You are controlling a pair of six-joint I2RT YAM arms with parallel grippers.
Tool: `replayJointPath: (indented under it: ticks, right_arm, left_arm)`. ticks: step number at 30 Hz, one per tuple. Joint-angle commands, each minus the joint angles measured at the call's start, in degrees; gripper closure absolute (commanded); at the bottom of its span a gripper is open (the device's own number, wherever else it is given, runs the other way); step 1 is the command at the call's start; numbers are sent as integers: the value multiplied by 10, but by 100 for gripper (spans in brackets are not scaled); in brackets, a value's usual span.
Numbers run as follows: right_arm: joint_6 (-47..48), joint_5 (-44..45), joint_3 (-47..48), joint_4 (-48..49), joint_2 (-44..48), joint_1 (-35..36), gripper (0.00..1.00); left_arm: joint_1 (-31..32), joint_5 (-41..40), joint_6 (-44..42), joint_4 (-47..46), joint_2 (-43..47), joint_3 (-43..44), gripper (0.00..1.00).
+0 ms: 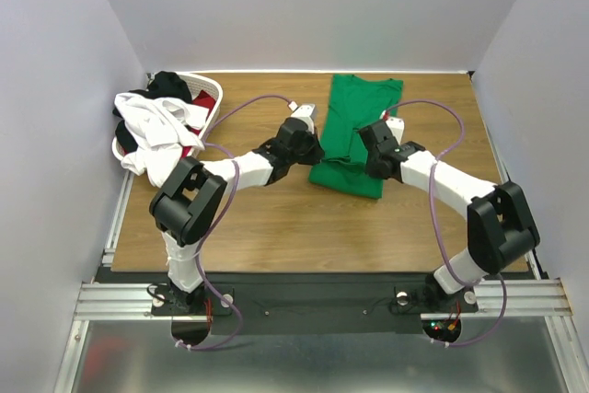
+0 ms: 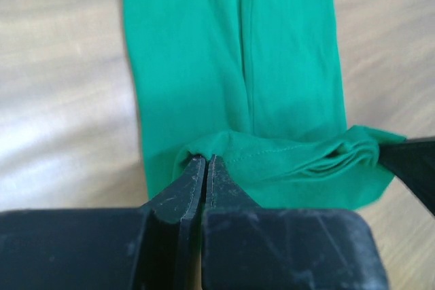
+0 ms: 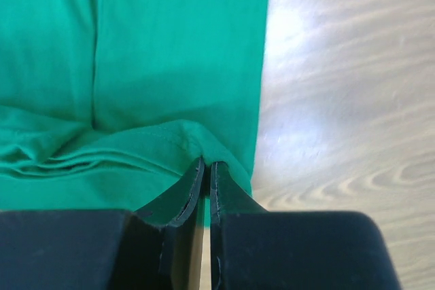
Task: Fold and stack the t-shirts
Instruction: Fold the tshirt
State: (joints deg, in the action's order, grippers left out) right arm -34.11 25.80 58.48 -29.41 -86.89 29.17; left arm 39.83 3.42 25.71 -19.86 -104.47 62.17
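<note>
The green t-shirt (image 1: 354, 121) is laid lengthwise on the table (image 1: 276, 227). Its bunched near end is pinched at the left corner by the clamped left gripper (image 2: 206, 168) and at the right corner by the right gripper (image 3: 206, 168). The shirt's far end is cut off in the wrist views. The basket (image 1: 210, 115) is largely hidden by the white t-shirt (image 1: 152, 126).

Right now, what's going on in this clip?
Both arms are working on the green t-shirt, which lies on the wooden table already folded lengthwise into a narrow strip. The left gripper and right gripper are each shut on the shirt's near hem, one at either corner, with the edge bunched up between them. The other shirts, white, black and red, sit heaped in the white basket at the far left, unfolded.
</note>
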Motion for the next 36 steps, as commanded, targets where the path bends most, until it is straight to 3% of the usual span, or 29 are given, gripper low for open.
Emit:
replayJointPath:
  ticks: [1,21,36]
  right_arm:
    - [31,27,42,30,-27,-22,100]
    - [79,3,151,64,-155,-98,100]
    - [89,3,190,69,-205,-119,100]
  left_arm:
    - [-15,25,-22,-11,-16,57,100]
    - [-49,75,-68,39,-147,240,100]
    - [-65,76,-70,26,-188,274,100]
